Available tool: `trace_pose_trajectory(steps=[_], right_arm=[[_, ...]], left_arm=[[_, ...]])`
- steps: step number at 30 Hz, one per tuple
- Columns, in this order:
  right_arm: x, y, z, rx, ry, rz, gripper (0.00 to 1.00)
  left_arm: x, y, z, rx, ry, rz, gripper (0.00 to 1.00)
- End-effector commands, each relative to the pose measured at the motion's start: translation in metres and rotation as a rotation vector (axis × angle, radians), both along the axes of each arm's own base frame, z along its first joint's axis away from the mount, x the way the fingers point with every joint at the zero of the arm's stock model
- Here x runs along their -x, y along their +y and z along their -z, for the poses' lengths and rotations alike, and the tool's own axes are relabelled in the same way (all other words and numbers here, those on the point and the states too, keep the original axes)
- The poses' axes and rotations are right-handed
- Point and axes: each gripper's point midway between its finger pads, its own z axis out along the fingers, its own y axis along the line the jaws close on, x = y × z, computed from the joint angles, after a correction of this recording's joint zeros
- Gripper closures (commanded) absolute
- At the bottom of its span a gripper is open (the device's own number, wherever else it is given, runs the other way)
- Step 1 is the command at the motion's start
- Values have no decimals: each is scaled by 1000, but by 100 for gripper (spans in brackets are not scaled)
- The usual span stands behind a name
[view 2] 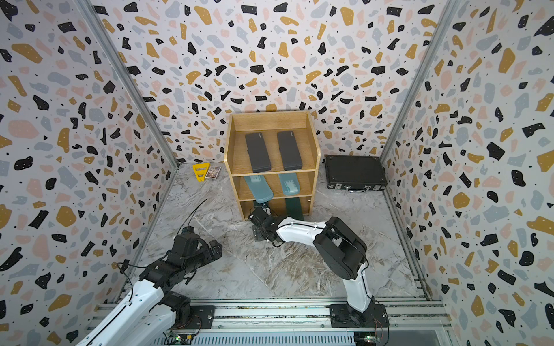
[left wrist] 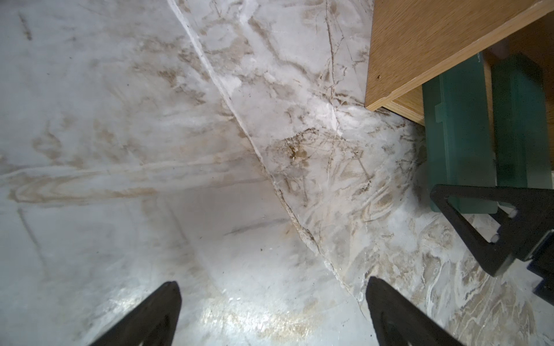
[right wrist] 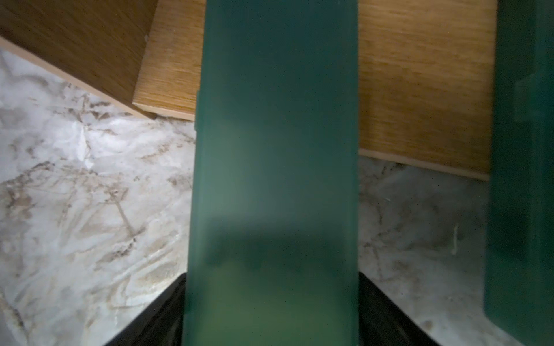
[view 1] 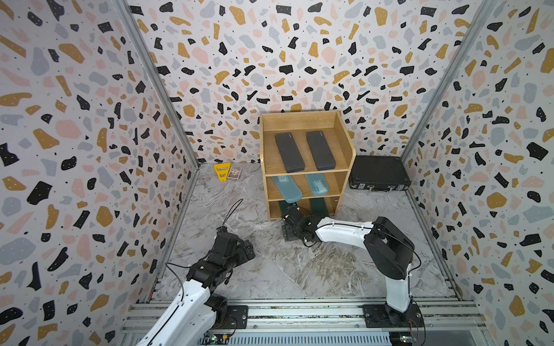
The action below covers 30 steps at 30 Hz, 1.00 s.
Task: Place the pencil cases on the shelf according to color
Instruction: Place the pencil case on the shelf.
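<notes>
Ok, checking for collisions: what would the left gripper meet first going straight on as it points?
Likely the bare marble tabletop; the open left gripper points down at it, clear of the shelf.

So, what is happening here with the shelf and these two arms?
The robot is sorting pencil cases onto the shelf by color. Two dark grey cases lie on the top tier and two light blue cases on the middle one. The right gripper is at the bottom tier with a green case between its fingers; whether it grips is unclear. That case sticks out past the front edge, beside the other green case. The left gripper hangs open over the table, holding nothing.
</notes>
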Motion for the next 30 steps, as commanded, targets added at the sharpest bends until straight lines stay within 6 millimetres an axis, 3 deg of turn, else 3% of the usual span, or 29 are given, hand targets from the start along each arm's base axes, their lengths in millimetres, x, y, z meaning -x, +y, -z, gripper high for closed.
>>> trace_pose_trajectory(steps=[1, 7, 14, 17, 22, 27, 30], right_arm=[[1, -10, -29, -20, -43, 2, 11], [12, -20, -38, -39, -39, -2, 6], [39, -41, -30, -62, 4, -25, 11], [52, -46, -26, -76, 29, -36, 18], [62, -41, -13, -96, 61, -54, 41], [52, -19, -3, -155, 65, -52, 66], [41, -10, -2, -154, 45, -32, 68]], left_arm=[[1, 3, 2, -11, -8, -1, 0], [2, 2, -5, 3, -25, -1, 0], [3, 2, 1, 2, -11, -3, 0], [2, 2, 1, 2, -12, -4, 0], [-1, 1, 0, 13, -18, -11, 0], [-1, 1, 1, 8, -12, -10, 0], [0, 2, 1, 1, -7, -10, 0]])
